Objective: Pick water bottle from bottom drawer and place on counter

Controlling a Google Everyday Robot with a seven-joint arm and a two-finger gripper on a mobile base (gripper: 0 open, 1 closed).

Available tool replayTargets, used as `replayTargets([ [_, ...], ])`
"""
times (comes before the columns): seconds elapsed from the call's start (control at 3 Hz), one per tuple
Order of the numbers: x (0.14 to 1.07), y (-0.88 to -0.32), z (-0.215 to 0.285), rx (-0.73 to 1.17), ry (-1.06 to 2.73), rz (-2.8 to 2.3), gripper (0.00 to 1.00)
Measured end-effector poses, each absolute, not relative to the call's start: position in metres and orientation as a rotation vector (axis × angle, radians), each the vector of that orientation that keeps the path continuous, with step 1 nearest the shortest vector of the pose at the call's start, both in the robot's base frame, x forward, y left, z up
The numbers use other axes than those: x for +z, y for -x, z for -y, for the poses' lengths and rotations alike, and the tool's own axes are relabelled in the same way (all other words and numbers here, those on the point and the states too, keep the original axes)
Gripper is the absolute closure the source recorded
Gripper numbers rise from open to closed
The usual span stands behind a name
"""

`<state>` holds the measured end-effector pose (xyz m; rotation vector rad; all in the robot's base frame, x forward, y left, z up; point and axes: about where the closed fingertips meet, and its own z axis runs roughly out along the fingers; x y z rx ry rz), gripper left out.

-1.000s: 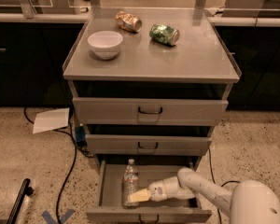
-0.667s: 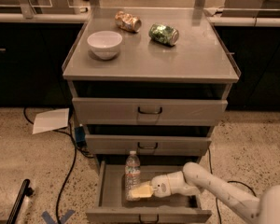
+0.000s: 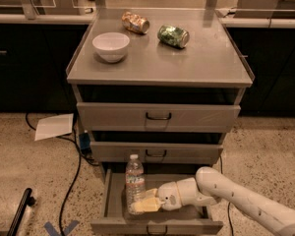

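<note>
The water bottle (image 3: 134, 182) is clear with a white cap and a pale label. It stands upright over the open bottom drawer (image 3: 157, 225), its cap level with the middle drawer's front. My gripper (image 3: 143, 201) reaches in from the right and its yellowish fingers (image 3: 146, 205) are shut on the bottle's lower part. The white arm (image 3: 236, 198) comes from the lower right. The counter (image 3: 206, 58) is the cabinet's grey top, far above the gripper.
On the counter sit a white bowl (image 3: 110, 45), a tan-and-orange can (image 3: 135, 22) and a green can (image 3: 173, 35), both lying down. The top drawer (image 3: 158, 116) and middle drawer (image 3: 156, 153) are nearly shut. A paper sheet (image 3: 54, 126) and cables (image 3: 73, 166) lie on the floor at left.
The bottle has gone from upright in the drawer to higher, held in my gripper. The arm has lifted and pulled back a little.
</note>
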<state>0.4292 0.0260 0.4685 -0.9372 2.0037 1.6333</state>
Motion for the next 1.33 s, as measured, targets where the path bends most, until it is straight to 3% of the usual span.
replayTargets([
  [0.67,0.500,-0.419,-0.027,1.587,0.997,-2.014,1.00],
  [1.33,0.673,-0.374,-0.020,1.390,1.187,-1.939,1.00],
])
